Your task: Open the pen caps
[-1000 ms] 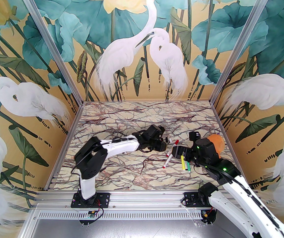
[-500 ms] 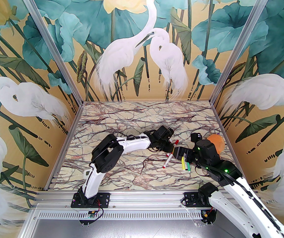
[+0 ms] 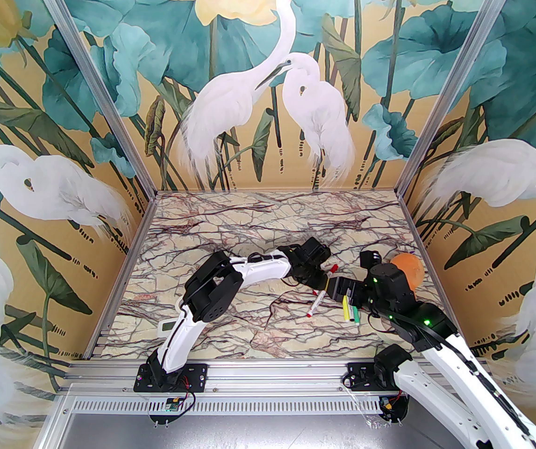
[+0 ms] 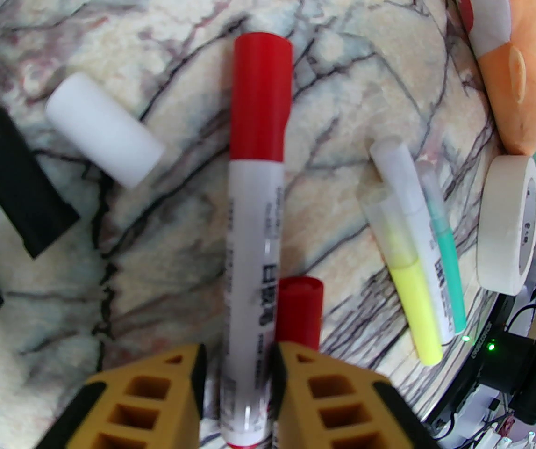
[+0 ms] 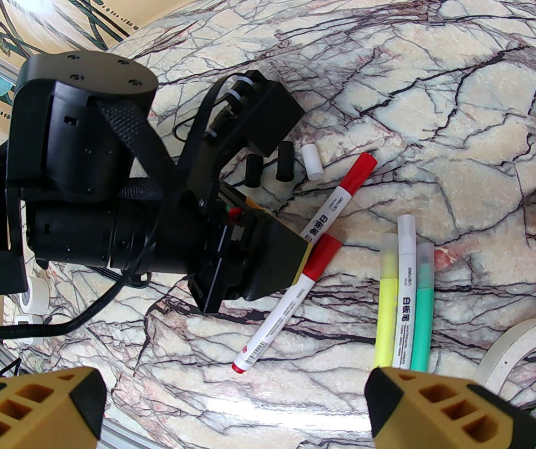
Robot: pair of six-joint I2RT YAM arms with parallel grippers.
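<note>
Left gripper (image 4: 238, 360) is straddling the white marker (image 4: 253, 232) barrel, fingers narrowly parted, not visibly clamping; its red cap (image 4: 261, 101) is sitting on the far end; a loose white cap (image 4: 104, 129) and two black caps (image 5: 284, 161) are lying beside it on the marble table (image 5: 436, 87); right gripper (image 5: 235, 409) is hovering wide open near three pens (image 5: 408, 297).

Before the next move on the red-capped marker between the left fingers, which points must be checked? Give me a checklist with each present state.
1. The marker barrel between the fingers of the left gripper: ok.
2. Grip tight on the barrel: cannot tell.
3. Its red cap on and uncovered: ok.
4. The right gripper open wide: ok.
5. The right gripper at that cap: not ok, short of it.
6. The second red cap away from the left gripper: not ok, beside one finger.
</note>
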